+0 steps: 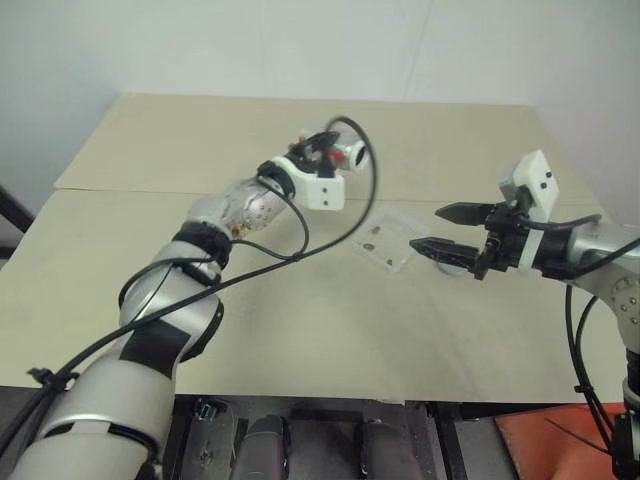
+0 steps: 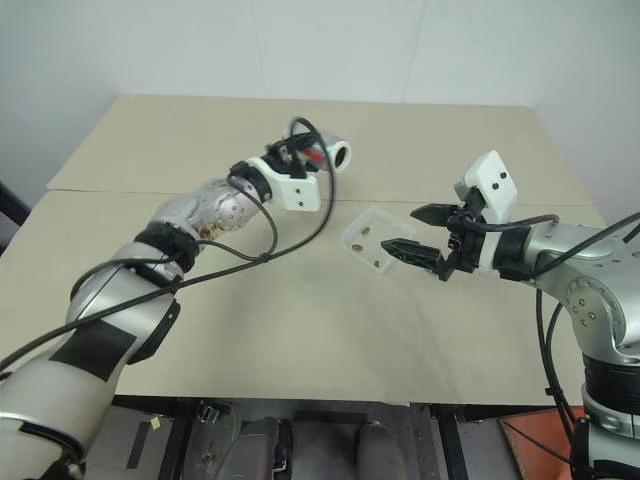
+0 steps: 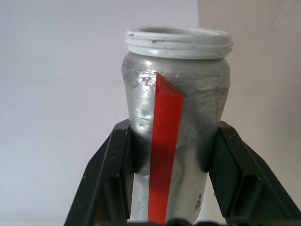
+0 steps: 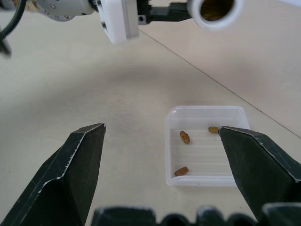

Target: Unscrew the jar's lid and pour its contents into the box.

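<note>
Left end effector (image 3: 164, 188) grips jar (image 3: 176, 117), lying level, mouth rightward.

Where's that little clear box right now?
The box sits on the table between the two arms, just in front of the open right claw, with brown bits inside.

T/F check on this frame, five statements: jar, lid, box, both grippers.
1. The left gripper is shut on the jar. True.
2. The jar's lid is screwed on. False: the threaded mouth is open.
3. The box is empty. False: three brown pellets lie in it.
4. The right gripper is open and holds nothing. True.
5. The jar stands upright on the table. False: it is held in the air, tipped sideways.
</note>
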Motion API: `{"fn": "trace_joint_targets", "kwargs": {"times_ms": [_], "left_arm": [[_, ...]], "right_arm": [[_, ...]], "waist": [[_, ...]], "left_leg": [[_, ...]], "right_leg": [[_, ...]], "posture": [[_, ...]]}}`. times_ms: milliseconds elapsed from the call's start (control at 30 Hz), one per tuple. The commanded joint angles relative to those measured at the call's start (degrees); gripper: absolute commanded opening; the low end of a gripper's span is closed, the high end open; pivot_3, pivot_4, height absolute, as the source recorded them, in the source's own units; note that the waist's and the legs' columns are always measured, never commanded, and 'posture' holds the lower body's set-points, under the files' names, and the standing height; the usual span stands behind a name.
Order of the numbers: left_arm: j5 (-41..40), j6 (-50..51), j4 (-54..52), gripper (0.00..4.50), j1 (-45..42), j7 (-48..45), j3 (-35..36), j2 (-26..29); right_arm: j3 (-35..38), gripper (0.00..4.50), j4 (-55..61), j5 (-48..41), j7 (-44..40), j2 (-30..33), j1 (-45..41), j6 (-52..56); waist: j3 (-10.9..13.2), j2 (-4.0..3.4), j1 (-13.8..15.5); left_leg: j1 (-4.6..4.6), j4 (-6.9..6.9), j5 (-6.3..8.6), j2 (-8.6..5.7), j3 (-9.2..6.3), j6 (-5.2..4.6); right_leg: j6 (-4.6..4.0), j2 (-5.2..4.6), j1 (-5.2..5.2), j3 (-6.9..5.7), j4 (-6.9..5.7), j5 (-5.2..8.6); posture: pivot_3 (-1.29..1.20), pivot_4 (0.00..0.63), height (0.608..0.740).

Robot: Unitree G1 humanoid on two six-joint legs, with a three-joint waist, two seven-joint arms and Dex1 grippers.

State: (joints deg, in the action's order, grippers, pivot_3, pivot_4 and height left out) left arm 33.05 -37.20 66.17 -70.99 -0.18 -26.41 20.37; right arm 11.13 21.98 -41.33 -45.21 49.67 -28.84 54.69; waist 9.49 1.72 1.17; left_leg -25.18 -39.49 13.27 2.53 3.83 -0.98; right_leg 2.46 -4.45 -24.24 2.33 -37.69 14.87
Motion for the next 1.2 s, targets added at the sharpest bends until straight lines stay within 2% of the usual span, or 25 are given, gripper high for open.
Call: {"fn": "trace_joint_targets", "kwargs": {"times_ms": [33,100,200,367,567,767,933,1000,1200], "left_arm": [[-19.4,9.2,-12.4,1.85,7.1,-15.1,12.1,-2.1],[-28.1,19.1,-22.2,1.85,13.2,-21.4,17.0,-2.9],[-36.8,35.1,-37.0,1.85,21.5,-23.9,22.3,-4.4],[-42.6,49.7,-50.8,1.85,29.8,-21.9,26.1,-7.5],[-42.3,49.6,-53.3,1.85,35.4,-18.2,26.7,-11.8],[-38.8,39.9,-46.2,1.85,36.9,-14.9,26.1,-15.0],[-37.5,37.8,-42.8,1.85,36.7,-13.3,25.8,-16.1],[-37.2,37.6,-42.3,2.6,36.7,-13.1,25.8,-16.2],[-37.1,38.9,-44.2,4.45,38.2,-13.9,25.5,-15.9]], "right_arm": [[1.6,4.45,1.5,-0.7,-1.9,0.1,0.0,-3.4],[1.2,4.45,1.5,-0.1,-3.2,0.1,0.5,-5.5],[0.4,4.45,0.8,0.5,-4.8,0.3,0.5,-7.6],[-1.0,4.45,-0.6,1.5,-6.5,0.6,-0.4,-8.9],[-2.0,4.45,-1.1,2.4,-7.3,0.4,-1.0,-9.5],[-1.9,4.45,-0.4,2.4,-7.4,0.5,-0.7,-9.4],[-1.6,4.45,0.1,2.3,-7.7,1.0,-0.5,-9.3],[-1.7,4.5,-0.2,2.5,-7.8,1.0,-0.7,-9.4],[-2.0,4.5,0.0,2.5,-7.5,0.7,-0.8,-9.5]], "waist": [[0.0,-0.03,0.0],[0.0,-0.03,-0.1],[0.0,-0.04,-0.6],[0.0,-0.04,-0.7],[0.0,-0.04,-0.5],[0.0,-0.04,-0.5],[0.0,-0.05,-0.5],[0.0,-0.05,-0.5],[0.0,-0.05,-0.5]], "left_leg": [[-0.02,-0.11,0.0,0.02,-0.02,-0.01],[-0.04,-0.34,0.05,0.08,-0.03,-0.07],[-0.05,-0.38,0.06,0.08,-0.06,-0.1],[0.02,-0.42,0.06,0.08,-0.28,-0.09],[0.17,-0.47,0.03,0.02,-0.29,-0.06],[0.27,-0.48,0.03,0.02,-0.29,-0.07],[0.27,-0.47,0.03,0.02,-0.29,-0.07],[0.31,-0.47,0.03,0.02,-0.29,-0.07],[0.37,-0.44,0.03,0.02,-0.29,-0.07]], "right_leg": [[0.0,0.01,0.05,-0.03,-0.01,0.0],[0.01,0.02,0.14,-0.06,-0.05,0.0],[0.02,0.03,0.13,-0.03,-0.1,0.0],[0.02,0.04,0.14,0.01,-0.28,0.0],[0.02,0.03,0.2,0.04,-0.23,-0.01],[0.01,0.03,0.26,0.08,-0.24,-0.01],[0.01,0.03,0.26,0.09,-0.24,-0.01],[0.01,0.03,0.31,0.08,-0.24,-0.01],[0.01,0.03,0.36,0.09,-0.2,-0.01]], "posture": [[0.0,0.15,0.74],[0.0,0.15,0.74],[0.0,0.15,0.74],[0.0,0.15,0.74],[0.0,0.15,0.74],[0.0,0.15,0.74],[0.0,0.15,0.74],[0.0,0.15,0.74],[0.0,0.15,0.74]]}}
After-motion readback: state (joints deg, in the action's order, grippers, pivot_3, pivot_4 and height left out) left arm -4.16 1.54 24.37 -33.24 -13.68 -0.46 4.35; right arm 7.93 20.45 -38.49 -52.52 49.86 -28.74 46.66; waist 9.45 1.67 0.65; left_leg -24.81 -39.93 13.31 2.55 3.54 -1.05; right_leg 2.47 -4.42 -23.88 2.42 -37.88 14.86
